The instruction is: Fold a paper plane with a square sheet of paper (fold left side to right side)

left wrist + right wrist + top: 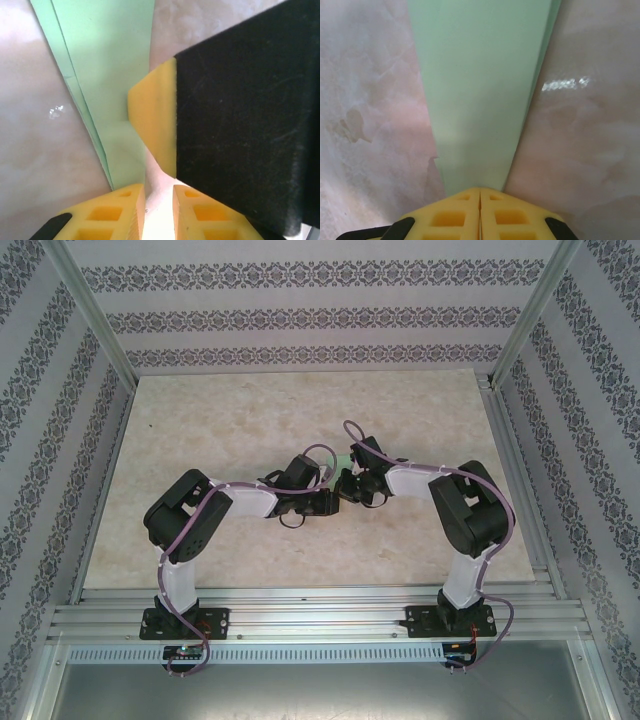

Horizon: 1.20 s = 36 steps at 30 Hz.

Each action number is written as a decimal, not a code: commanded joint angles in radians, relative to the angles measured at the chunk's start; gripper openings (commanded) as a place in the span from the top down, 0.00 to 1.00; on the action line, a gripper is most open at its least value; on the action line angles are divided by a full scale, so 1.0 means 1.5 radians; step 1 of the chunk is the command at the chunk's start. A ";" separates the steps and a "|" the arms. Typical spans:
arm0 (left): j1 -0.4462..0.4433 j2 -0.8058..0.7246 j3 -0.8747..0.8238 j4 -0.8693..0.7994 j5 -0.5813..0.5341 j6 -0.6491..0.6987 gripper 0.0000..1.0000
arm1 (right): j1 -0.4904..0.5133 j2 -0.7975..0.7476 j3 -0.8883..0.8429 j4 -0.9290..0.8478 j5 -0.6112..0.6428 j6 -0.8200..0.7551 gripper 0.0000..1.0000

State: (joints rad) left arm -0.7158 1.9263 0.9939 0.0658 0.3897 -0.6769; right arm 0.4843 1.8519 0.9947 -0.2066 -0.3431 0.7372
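Right claw (480, 196), fingers pressed together, meets the narrow end of the plane (480, 100) at bottom centre, its long axis running straight up-frame, while left claw (159, 194), slightly apart, sits alongside.

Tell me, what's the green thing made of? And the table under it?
The plane looks like thin matte paper, pale mint: crisp folded edges and stacked layers show. The table looks like polished stone or marble-print laminate, I can't tell which: pinkish veins and a bright glare spot.
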 commanded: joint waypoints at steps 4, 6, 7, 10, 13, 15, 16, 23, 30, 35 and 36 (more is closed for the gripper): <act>-0.017 0.062 -0.007 -0.103 -0.040 0.028 0.77 | -0.031 0.023 0.045 -0.025 0.044 -0.039 0.91; -0.017 0.066 -0.003 -0.110 -0.039 0.030 0.78 | -0.037 0.032 0.054 -0.028 0.048 -0.045 0.91; -0.018 0.067 -0.003 -0.110 -0.037 0.031 0.78 | -0.041 0.037 0.061 -0.030 0.050 -0.050 0.91; -0.018 0.068 -0.002 -0.111 -0.035 0.031 0.78 | -0.052 0.054 0.079 -0.035 0.052 -0.057 0.91; -0.018 0.068 -0.001 -0.111 -0.034 0.032 0.78 | -0.063 0.072 0.105 -0.047 0.064 -0.068 0.91; -0.018 0.068 -0.002 -0.110 -0.034 0.032 0.78 | -0.071 0.081 0.123 -0.059 0.075 -0.078 0.91; -0.018 0.068 -0.003 -0.110 -0.033 0.032 0.79 | -0.074 0.083 0.130 -0.063 0.076 -0.082 0.91; -0.018 0.063 -0.006 -0.104 -0.030 0.031 0.79 | -0.087 0.002 0.094 -0.036 0.057 -0.086 0.91; -0.019 0.061 -0.010 -0.097 -0.027 0.028 0.79 | -0.051 -0.055 0.018 0.012 0.012 -0.041 0.91; -0.019 0.062 -0.009 -0.098 -0.027 0.029 0.79 | -0.024 -0.014 0.026 0.045 0.004 -0.021 0.91; -0.019 0.062 -0.009 -0.098 -0.027 0.029 0.79 | -0.023 -0.002 0.032 0.048 0.004 -0.022 0.91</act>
State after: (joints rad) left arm -0.7166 1.9358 1.0203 0.0212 0.3855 -0.6582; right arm 0.4438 1.8061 1.0275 -0.1875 -0.3218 0.6819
